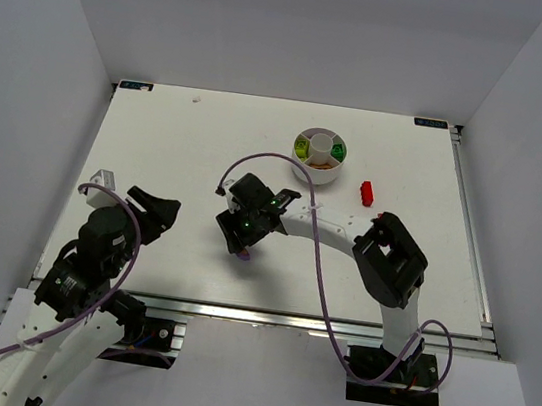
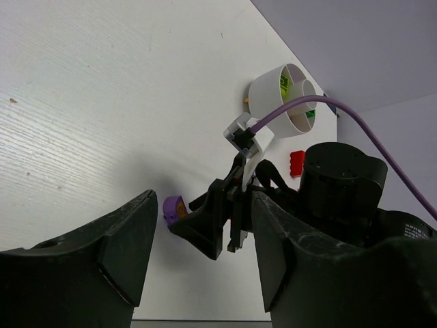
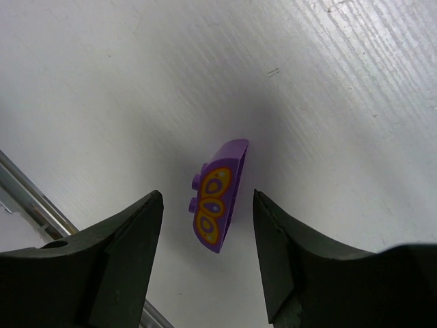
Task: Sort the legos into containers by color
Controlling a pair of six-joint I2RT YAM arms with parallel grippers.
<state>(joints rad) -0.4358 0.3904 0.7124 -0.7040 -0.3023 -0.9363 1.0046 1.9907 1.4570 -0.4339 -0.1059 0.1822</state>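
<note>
1 purple lego (image 3: pixel 217 195) at spread right end effector (image 1: pixel 245 232) | left end effector (image 1: pixel 156 209) spread | 1 red lego (image 1: pixel 366 192) beside 1 dish (image 1: pixel 323 131)

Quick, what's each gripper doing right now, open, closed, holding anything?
Left gripper: open, empty.
Right gripper: open, fingers either side of the purple lego on the table, not yet gripping it.

The white table (image 1: pixel 209 144) is lit brightly and evenly from above. A soft grey shadow is cast around the purple lego (image 3: pixel 217 195) under the right gripper (image 3: pixel 205 199). Its dark fingers (image 3: pixel 116 266) are rendered slightly soft.
</note>
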